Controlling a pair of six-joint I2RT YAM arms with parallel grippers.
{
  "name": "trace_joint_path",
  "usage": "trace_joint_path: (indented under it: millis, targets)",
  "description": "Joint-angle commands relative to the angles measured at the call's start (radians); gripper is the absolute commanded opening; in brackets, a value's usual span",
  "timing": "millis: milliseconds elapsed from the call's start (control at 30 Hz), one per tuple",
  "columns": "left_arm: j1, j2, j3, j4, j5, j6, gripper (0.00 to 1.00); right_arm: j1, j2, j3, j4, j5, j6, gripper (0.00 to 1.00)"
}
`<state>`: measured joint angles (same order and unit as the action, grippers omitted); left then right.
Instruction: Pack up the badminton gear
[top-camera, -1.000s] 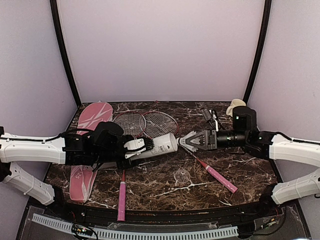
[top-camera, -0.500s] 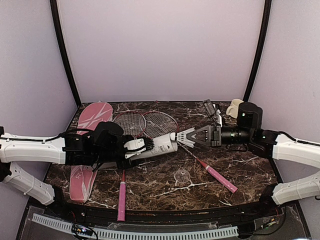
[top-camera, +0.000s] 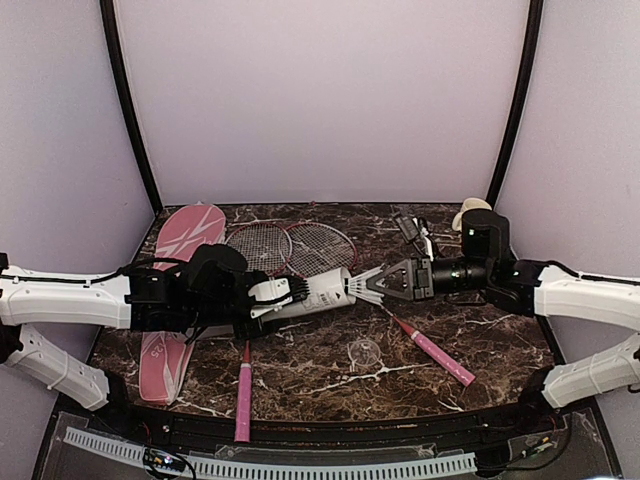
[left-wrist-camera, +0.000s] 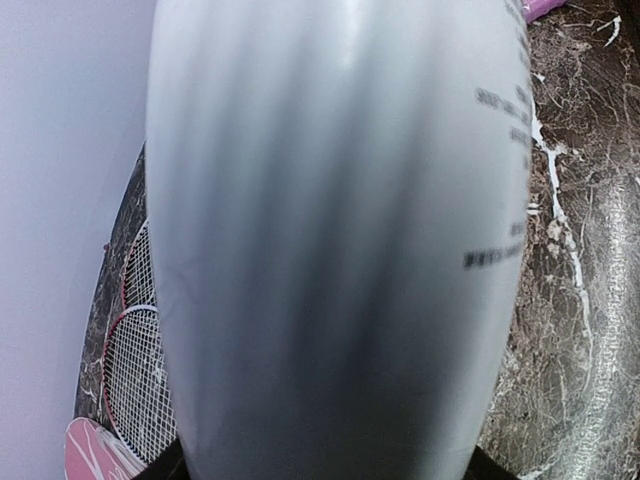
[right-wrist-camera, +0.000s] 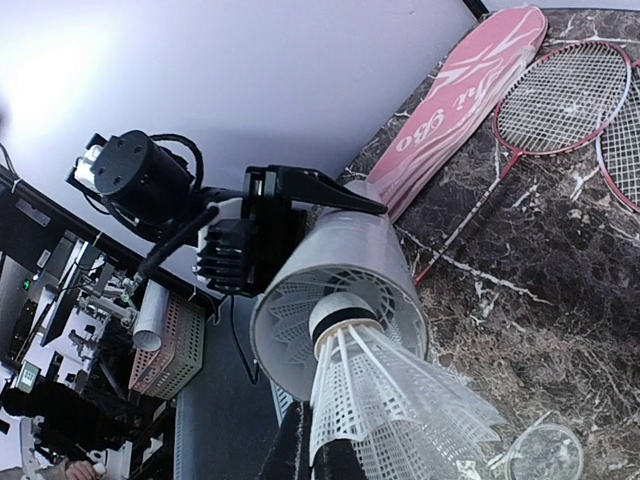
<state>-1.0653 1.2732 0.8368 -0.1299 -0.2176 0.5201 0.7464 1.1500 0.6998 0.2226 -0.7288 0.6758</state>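
Above the table (top-camera: 500, 330) centre: shuttlecock (top-camera: 368, 284) cork at the white tube (top-camera: 322, 289) mouth.
Left gripper (top-camera: 283, 292) clamps the white tube; right gripper (top-camera: 392, 280) pinches feather skirt; hold axes aligned, push cork-first, straight.

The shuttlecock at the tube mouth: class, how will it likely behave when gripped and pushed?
Probably very light: the shuttlecock is mostly thin, open feather skirt. Likely fragile, since the right gripper seems to pinch that skirt and could crush it. Its rounded nose may glance off the white tube rim.
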Motion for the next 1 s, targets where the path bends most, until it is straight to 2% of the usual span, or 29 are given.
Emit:
trace_joint_path:
  millis: [0,967]
  targets:
    - [-0.005,-0.014,0.005,0.008,-0.002,0.012,0.63,0.009,0.042,0.036,-0.025,-0.017,-0.034,0.00]
    - [-0.007,-0.006,0.004,0.009,-0.007,0.015,0.63,0.080,0.295,0.156,0.172,-0.084,-0.018,0.00]
